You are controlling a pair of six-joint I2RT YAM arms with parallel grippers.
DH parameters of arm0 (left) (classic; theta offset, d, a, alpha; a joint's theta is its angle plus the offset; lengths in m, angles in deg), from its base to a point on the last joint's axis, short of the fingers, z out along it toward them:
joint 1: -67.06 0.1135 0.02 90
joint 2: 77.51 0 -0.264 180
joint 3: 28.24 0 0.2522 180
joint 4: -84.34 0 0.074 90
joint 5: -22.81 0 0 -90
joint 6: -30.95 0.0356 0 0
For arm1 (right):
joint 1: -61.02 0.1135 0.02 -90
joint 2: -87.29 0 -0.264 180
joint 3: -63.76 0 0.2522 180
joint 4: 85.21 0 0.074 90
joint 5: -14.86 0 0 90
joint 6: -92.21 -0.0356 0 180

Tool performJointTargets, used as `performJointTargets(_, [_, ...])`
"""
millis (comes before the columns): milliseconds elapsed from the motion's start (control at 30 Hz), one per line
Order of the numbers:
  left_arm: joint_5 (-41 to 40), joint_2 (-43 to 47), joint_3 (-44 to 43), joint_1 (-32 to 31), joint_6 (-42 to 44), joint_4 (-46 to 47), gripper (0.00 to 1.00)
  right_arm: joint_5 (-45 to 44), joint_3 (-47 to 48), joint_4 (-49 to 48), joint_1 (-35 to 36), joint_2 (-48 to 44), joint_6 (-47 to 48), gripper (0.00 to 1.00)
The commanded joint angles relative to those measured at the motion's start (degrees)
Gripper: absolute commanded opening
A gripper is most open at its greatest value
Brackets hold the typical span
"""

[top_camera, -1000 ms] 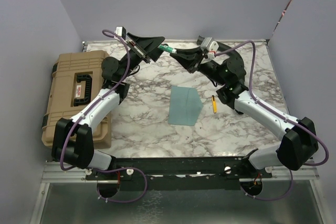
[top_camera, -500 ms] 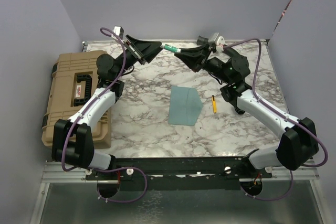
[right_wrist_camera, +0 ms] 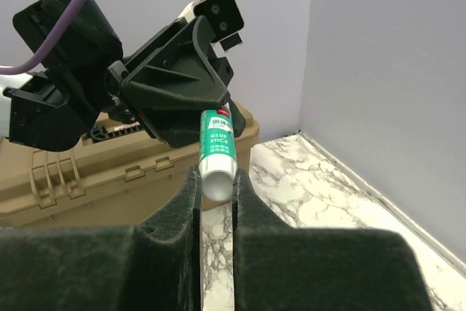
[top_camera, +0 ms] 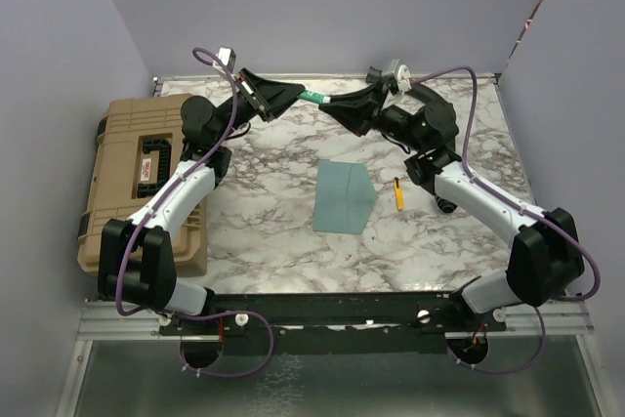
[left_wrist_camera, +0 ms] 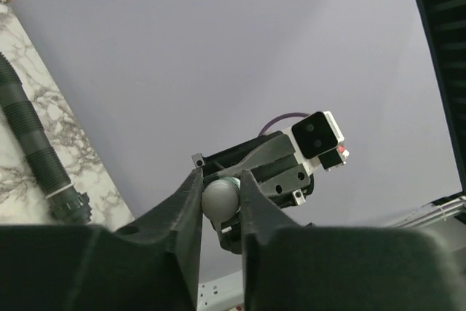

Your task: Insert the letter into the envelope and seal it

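Note:
The teal envelope (top_camera: 344, 196) lies flat in the middle of the marble table, flap side toward the right. The letter is hidden from every view. High over the table's far edge, both grippers meet on a green-and-white glue stick (top_camera: 312, 96). My right gripper (top_camera: 333, 104) is shut on its white base end (right_wrist_camera: 217, 180). My left gripper (top_camera: 295, 93) is shut on the opposite grey, rounded end (left_wrist_camera: 220, 198). In the right wrist view the stick (right_wrist_camera: 217, 143) points at the left gripper (right_wrist_camera: 178, 89).
A tan hard case (top_camera: 146, 178) sits at the table's left side. A small yellow-orange stick (top_camera: 398, 192) lies just right of the envelope. Grey walls enclose the back and both sides.
The left gripper's jaws have come together on the free end of the glue stick. Both wrists sank and shifted slightly at the back of the table.

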Motion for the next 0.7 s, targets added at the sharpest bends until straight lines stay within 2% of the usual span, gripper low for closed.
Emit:
performJointTargets(0, [2.6,-0.4,-2.8,0.4,1.9,-0.2,0.11,2.0,2.9,-2.3,-0.5,2.0,-2.6,0.01])
performJointTargets(67, [2.8,-0.2,-3.0,0.3,2.1,-0.6,0.01,1.5,3.5,-2.4,-0.5,2.5,-2.5,0.01])
performJointTargets(133, [2.7,-0.1,-3.0,0.3,1.8,-0.6,0.0,1.9,4.6,-2.1,-0.5,3.2,-2.2,0.01])
performJointTargets(167, [2.5,0.0,-3.0,0.3,1.5,-0.7,0.0,2.4,5.0,-2.4,-0.5,3.5,-2.1,0.07])
performJointTargets(267, [1.2,0.7,-3.0,0.0,-0.8,-0.4,0.0,3.8,4.6,-9.1,-0.4,4.2,-2.6,0.4])
performJointTargets(333, [0.0,0.9,-3.2,-0.2,-2.8,-0.1,0.0,4.8,4.5,-14.5,-0.4,5.3,-4.2,0.53])
performJointTargets(433, [-1.8,0.7,-2.9,-0.7,-6.6,2.2,0.0,5.4,6.5,-18.8,0.0,7.7,-5.4,0.57])
performJointTargets(600, [-6.7,-0.6,-0.8,-1.9,-17.8,12.7,0.0,4.2,8.6,-25.4,0.5,10.7,-6.9,0.57])
performJointTargets(667, [-8.2,-1.2,-0.7,-2.7,-19.8,15.2,0.0,3.9,9.1,-26.9,0.7,11.3,-6.9,0.57])
